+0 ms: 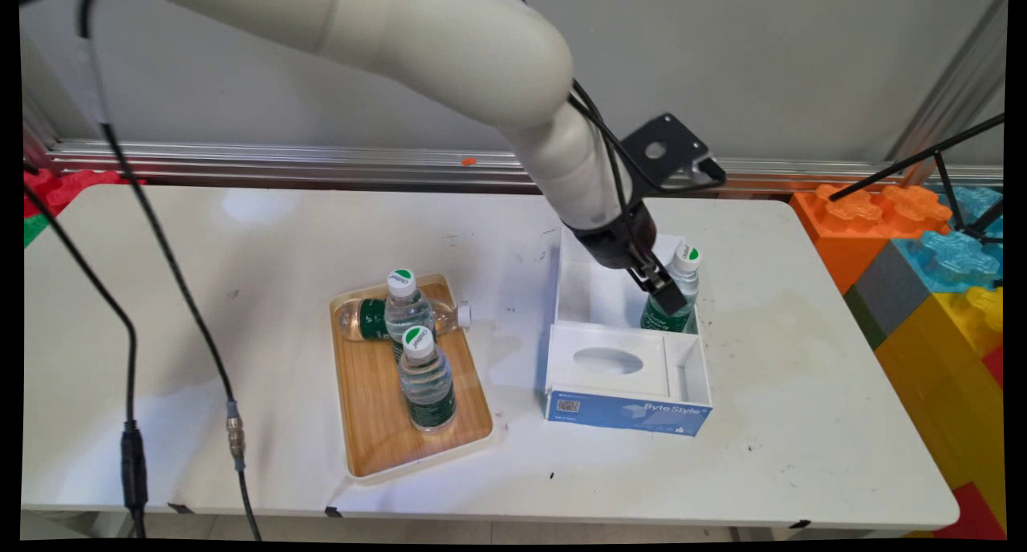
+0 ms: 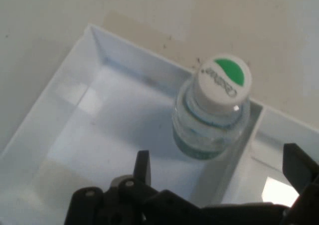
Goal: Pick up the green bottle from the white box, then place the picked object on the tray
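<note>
**Tight inside the box, plenty of room elsewhere**

The white box (image 1: pixel 628 351) has walls all round, and a bottle (image 1: pixel 676 291) stands upright by its right wall, so that side's cramped. The pincer (image 1: pixel 667 294) sits right by it, jaws apart. The big compartment's left part is free. The wooden tray (image 1: pixel 377 424) carries three bottles; the worktop (image 1: pixel 200 295) between tray and box is open.

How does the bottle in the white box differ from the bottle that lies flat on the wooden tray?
The bottle in the white box stands upright, cap up; the lying bottle rests on its side, cap toward the right. The first is alone in the white box, beside the open hand; the second shares the wooden tray with two standing bottles. Both are clear, with white caps and green labels.
</note>
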Robot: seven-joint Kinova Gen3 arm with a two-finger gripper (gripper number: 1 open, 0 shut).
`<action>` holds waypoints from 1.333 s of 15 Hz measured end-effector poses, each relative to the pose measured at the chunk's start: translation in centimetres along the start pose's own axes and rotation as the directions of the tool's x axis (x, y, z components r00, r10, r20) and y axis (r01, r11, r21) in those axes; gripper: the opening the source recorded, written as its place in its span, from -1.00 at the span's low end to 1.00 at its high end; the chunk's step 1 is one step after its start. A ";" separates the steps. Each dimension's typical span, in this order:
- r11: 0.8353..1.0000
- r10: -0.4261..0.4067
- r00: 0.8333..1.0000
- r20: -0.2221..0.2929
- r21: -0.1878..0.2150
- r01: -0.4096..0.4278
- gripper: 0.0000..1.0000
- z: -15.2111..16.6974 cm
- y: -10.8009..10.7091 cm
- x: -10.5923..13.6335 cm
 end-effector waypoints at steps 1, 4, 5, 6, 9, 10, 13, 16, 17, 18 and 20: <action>1.000 0.000 1.000 -0.009 0.001 0.000 1.00 1.0 0.0 0.1; 1.000 0.000 1.000 -0.031 0.007 0.000 1.00 3.4 -0.2 0.1; 1.000 -0.001 0.999 -0.037 0.006 0.002 1.00 4.1 -0.3 0.1; 1.000 -0.003 0.999 -0.042 0.005 0.003 1.00 4.6 -0.3 0.0; 1.000 -0.005 0.999 -0.053 -0.002 0.005 1.00 5.8 -0.4 -0.2; 1.000 -0.003 0.998 -0.056 -0.006 0.003 1.00 6.1 -0.4 -0.3; 0.999 0.019 0.997 -0.072 -0.024 -0.021 -1.00 6.5 -0.3 -0.6; 0.999 0.037 0.996 -0.082 -0.029 -0.040 -1.00 6.1 -0.4 -0.8; 0.999 0.039 0.996 -0.082 -0.028 -0.042 -1.00 5.9 -0.5 -0.7; 0.999 0.041 0.996 -0.084 -0.027 -0.044 -1.00 5.6 -0.5 -0.6; 0.999 0.044 0.995 -0.090 -0.020 -0.046 -1.00 4.7 -0.5 0.0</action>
